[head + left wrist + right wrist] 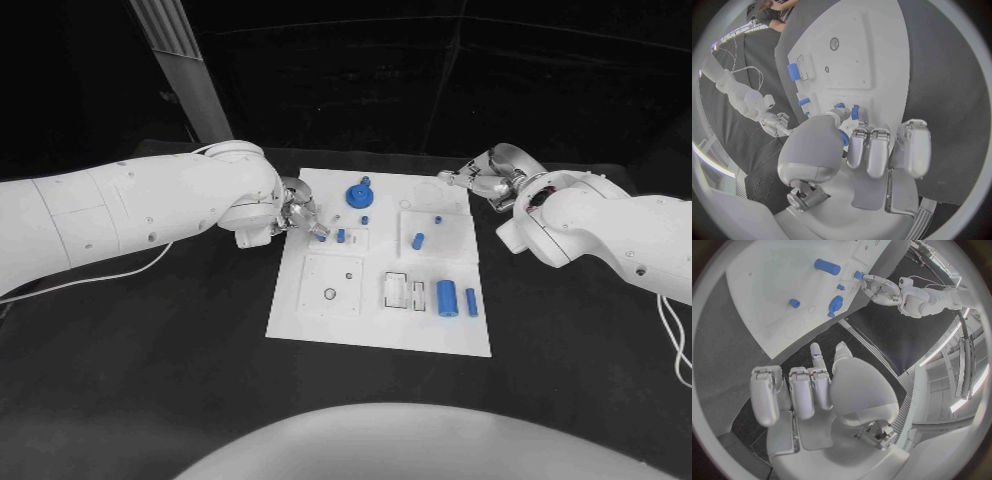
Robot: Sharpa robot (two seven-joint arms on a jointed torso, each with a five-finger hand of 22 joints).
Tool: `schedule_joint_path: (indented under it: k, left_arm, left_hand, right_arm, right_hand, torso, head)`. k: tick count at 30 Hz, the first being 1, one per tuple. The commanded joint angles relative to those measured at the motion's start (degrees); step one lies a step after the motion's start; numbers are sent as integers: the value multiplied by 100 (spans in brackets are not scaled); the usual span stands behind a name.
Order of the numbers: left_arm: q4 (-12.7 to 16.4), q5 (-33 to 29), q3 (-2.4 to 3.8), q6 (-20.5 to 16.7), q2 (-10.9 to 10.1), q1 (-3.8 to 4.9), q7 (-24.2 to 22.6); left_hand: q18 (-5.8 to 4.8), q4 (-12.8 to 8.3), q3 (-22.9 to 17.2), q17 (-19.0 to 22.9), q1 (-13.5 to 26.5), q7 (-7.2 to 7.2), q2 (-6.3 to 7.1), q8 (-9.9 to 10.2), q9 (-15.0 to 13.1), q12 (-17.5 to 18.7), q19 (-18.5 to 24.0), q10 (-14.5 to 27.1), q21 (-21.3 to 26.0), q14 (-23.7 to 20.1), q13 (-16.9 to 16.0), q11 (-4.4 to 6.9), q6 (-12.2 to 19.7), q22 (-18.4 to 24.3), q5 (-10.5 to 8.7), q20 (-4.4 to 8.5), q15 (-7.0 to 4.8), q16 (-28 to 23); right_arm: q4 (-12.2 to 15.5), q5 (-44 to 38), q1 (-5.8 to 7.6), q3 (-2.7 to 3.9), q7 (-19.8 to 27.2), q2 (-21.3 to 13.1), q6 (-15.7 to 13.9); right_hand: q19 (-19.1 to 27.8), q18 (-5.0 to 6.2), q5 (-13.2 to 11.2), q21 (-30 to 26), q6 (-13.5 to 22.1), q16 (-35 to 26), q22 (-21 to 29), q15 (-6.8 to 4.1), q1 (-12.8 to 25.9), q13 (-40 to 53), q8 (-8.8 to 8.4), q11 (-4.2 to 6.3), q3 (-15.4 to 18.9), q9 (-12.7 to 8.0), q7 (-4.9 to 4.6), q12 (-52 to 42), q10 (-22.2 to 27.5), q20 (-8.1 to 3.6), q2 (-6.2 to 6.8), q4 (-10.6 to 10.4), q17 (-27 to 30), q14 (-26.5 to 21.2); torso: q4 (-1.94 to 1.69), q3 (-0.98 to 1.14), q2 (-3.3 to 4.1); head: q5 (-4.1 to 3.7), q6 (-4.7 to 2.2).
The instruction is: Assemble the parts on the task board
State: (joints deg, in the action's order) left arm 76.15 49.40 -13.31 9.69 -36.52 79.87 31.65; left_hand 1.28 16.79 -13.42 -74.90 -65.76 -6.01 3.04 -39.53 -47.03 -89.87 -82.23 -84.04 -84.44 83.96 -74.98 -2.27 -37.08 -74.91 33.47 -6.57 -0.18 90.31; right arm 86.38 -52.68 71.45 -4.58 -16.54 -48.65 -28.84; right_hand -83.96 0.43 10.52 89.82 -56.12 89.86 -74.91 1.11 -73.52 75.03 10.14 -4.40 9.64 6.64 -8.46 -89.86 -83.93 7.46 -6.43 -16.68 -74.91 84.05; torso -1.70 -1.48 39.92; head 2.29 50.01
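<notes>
A black table [144, 380] is seen from above, with the white task board [378, 330] lying in its middle. From the left, the left arm is reached across to the board's left edge, and the left hand [296, 215] is set over the board's upper left part. Its fingers [869, 150] are curled downward over a small blue part [844, 137]; whether that part is actually pinched cannot be told. More blue parts are spread over the board: a round piece [359, 192] near the far edge, short pegs [417, 240] in the middle, and two cylinders lying flat near the right edge. Bare black table is left open on both sides of the board and in front of it. At the right, the right hand [490, 182] is held off the board, just beyond its far right corner, fingers [801, 392] curled in on nothing.
</notes>
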Motion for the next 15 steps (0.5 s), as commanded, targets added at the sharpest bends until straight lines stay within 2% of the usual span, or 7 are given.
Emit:
schedule_joint_path:
  k: [1,9,15]
  left_arm:
    - [7,6,-12,118,2,-12,-24]
    - [19,6,-12,96,-13,-12,-34]
    - [36,6,-12,-19,-36,-12,-87]
  left_hand:
    - [94,5,164,-1510,201,-7,6,34,35,-13,13,-596,11,604,-1502,-40,-47,-1215,34,-23,38,-31]
    - [85,9,568,-1510,715,-14,48,59,107,-13,-23,-596,-15,604,-1502,-49,-90,-1228,39,-37,49,-31]
    - [60,9,865,-1510,1094,-4,82,0,98,-13,-116,-596,-83,604,-1502,-42,-137,-1262,-100,-39,45,-31]
  right_arm:
    - [11,0,8,3,45,-4,-25]
    - [14,0,8,3,41,-9,-25]
    - [15,0,8,3,41,-8,-22]
  right_hand:
    - [-604,-43,17,18,31,14,-1509,-25,-22,1497,27,13,43,7,1,-14,-607,-31,-30,3,-1509,595]
    - [-604,-43,19,18,33,14,-1509,-24,-24,1497,27,13,45,7,1,-14,-607,-31,-32,3,-1509,595]
    - [-604,-43,19,18,33,14,-1509,-24,-24,1497,27,13,45,7,1,-14,-607,-31,-32,3,-1509,595]
  torso:
    - [0,1,-2]
    - [-3,0,1]
    - [0,-1,2]
  head:
    - [-11,-1]
    - [-25,-1]
    - [-27,-1]
